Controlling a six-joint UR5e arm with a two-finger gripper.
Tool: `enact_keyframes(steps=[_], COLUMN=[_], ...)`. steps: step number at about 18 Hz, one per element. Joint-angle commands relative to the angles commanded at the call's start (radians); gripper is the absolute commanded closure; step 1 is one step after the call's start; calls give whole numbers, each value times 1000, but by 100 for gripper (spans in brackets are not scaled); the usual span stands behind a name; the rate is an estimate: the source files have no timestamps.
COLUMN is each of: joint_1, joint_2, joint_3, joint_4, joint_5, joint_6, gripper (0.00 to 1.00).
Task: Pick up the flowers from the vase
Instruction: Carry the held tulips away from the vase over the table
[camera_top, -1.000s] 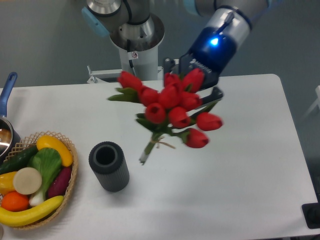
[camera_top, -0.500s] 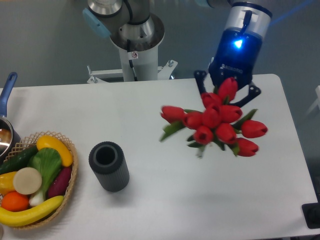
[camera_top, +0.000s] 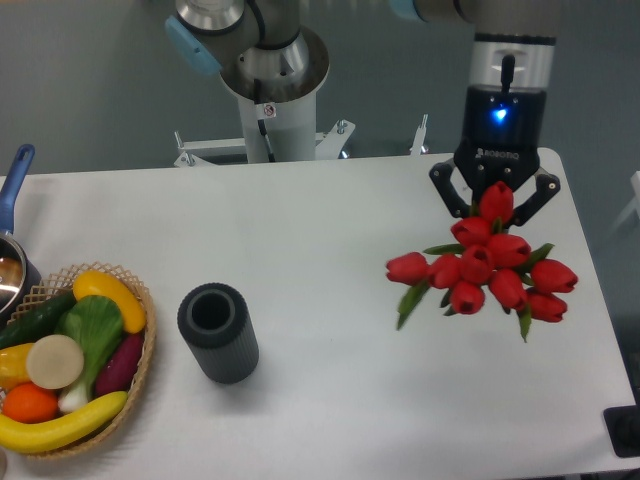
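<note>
The flowers (camera_top: 480, 268), a bunch of red tulip buds with green leaves, hang over the right side of the white table, well clear of the vase. My gripper (camera_top: 495, 205) points down at a slant onto the top of the bunch and is shut on it, its dark fingers (camera_top: 447, 187) showing either side of the uppermost bud. The stems are hidden behind the buds. The vase (camera_top: 217, 332), a short dark grey ribbed cylinder, stands upright and empty at the front left of the table.
A wicker basket (camera_top: 140, 385) of toy fruit and vegetables sits at the left edge beside the vase. A pot with a blue handle (camera_top: 14, 180) pokes in at the far left. The arm's base (camera_top: 272, 80) stands behind the table's back edge.
The gripper has carried the flowers to the right, from above the table's middle to its right side, and turned as it went. The vase and basket have not moved.
</note>
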Motion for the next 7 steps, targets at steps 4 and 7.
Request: enact_keyframes(steps=[4, 7], joint_1=[-2, -3], joint_2=[-5, -12], joint_3=[8, -2], joint_4=[-80, -94], joint_5=[99, 158], joint_6=[60, 62], gripper=[89, 89])
